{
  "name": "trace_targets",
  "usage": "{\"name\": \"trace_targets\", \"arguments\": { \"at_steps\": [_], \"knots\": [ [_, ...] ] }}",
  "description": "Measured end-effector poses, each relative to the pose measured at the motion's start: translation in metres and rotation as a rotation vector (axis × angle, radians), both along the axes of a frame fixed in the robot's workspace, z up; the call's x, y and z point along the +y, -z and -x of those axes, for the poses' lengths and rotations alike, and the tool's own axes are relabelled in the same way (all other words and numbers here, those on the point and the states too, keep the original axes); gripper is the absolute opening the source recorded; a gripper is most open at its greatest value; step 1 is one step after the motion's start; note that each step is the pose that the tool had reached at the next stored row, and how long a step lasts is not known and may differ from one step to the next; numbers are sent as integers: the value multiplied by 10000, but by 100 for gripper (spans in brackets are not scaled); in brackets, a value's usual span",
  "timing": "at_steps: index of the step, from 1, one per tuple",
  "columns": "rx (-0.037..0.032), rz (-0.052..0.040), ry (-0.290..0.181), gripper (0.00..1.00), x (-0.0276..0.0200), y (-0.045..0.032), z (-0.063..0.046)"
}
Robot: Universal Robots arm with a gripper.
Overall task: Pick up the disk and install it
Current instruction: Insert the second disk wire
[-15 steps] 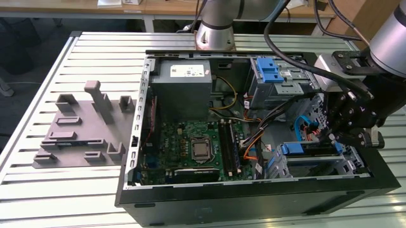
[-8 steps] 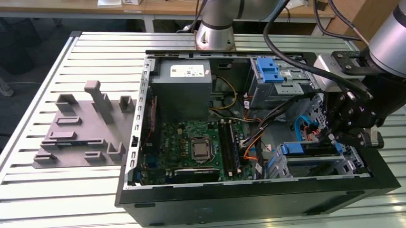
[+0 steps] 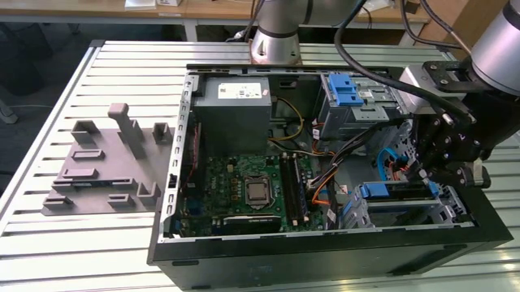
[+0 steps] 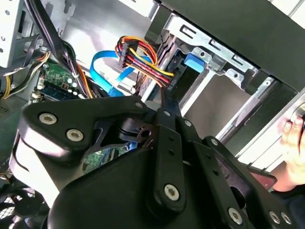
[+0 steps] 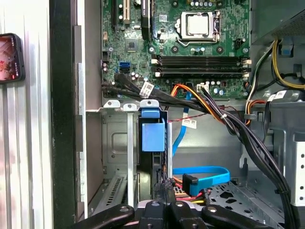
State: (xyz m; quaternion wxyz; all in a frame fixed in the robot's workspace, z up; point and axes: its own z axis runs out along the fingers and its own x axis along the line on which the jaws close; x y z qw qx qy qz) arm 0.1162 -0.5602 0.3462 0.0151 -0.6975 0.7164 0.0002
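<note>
The disk [image 5: 152, 143] sits edge-on in its cage inside the case [image 3: 325, 255], blue carrier tab showing. The tool [image 3: 435, 173] hangs just above; I cannot tell its opening. Rigid, dense, shock-sensitive (probably): grip the carrier's edges.

Cables [image 5: 209, 102] crowd the drive cage [image 5: 114, 143].

The computer case [image 3: 325, 255] was black outside, its motherboard [image 3: 243, 188] green with black memory slots. A grey power-supply box [image 3: 234, 115] carried a white sticker. The disk [image 5: 152, 136] showed a bright blue carrier tab in a silvery metal bay. A flat cable [image 5: 205, 174] was light blue; a wire bundle [image 4: 143, 59] ran red, yellow, orange and black. The gripper [image 3: 430, 173] was black, the slatted table [image 3: 49, 243] pale silver, the fixture plate [image 3: 106, 170] dull grey
</note>
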Motion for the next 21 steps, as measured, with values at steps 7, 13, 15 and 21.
{"name": "trace_targets", "arguments": {
  "at_steps": [7, 13, 15, 21],
  "knots": [
    [0, 1, -1, 11, -1, -28, 118],
    [20, -6, -22, 11, 3, -155, 127],
    [78, -6, -36, 11, 11, -189, 127],
    [231, -7, -91, 11, 75, -240, 127]
  ]
}}
